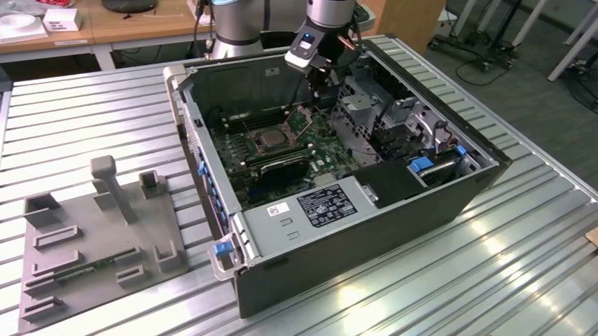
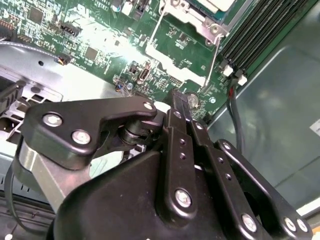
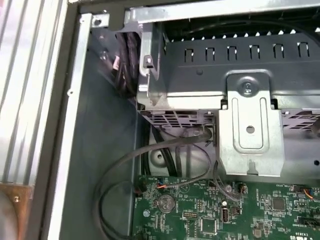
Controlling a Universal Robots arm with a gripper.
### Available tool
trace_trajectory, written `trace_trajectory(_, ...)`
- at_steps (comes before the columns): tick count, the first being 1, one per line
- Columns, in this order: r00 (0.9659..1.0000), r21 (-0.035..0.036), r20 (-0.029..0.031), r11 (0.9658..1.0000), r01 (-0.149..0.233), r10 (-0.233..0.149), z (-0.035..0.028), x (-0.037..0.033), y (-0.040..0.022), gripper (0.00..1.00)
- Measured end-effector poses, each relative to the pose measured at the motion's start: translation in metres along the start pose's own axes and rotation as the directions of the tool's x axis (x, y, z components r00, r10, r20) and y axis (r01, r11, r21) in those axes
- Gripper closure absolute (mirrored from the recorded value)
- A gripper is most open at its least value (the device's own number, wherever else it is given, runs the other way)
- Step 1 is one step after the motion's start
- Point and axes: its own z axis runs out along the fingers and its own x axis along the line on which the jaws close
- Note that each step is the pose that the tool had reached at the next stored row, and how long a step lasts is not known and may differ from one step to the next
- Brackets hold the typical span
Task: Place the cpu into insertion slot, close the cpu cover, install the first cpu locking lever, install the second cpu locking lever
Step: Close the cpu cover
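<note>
The insertion slot (image 1: 271,136) sits on the green board inside the open computer case (image 1: 374,231). In the second wrist view its silvery cpu cover (image 2: 196,16) stands swung open away from the cpu, with green board showing through its window. Two thin wire levers (image 2: 153,31) (image 2: 215,54) run along the socket's sides. My gripper (image 2: 180,100) hangs over the board just beyond the socket's corner, shut, with nothing visible between its fingers. In the exterior view the gripper (image 1: 315,87) reaches down into the case's far end, behind the socket.
Black memory slots (image 2: 255,30) flank the socket. A metal drive cage (image 1: 374,115) with a silvery bracket (image 3: 250,125) stands close to the arm, and black cables (image 3: 150,155) loop over the case floor. A grey fixture tray (image 1: 94,238) lies on the slatted table at the exterior view's left.
</note>
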Motion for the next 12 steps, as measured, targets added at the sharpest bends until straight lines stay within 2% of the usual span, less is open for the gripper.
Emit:
trace_trajectory(3,1.0000,0.0000,0.0001,1.0000,0.000,0.000,0.0029,-0.0001,0.0015,0.89)
trace_trajectory(12,1.0000,0.0000,0.0001,1.0000,0.000,0.000,0.0172,-0.0005,0.0023,0.89)
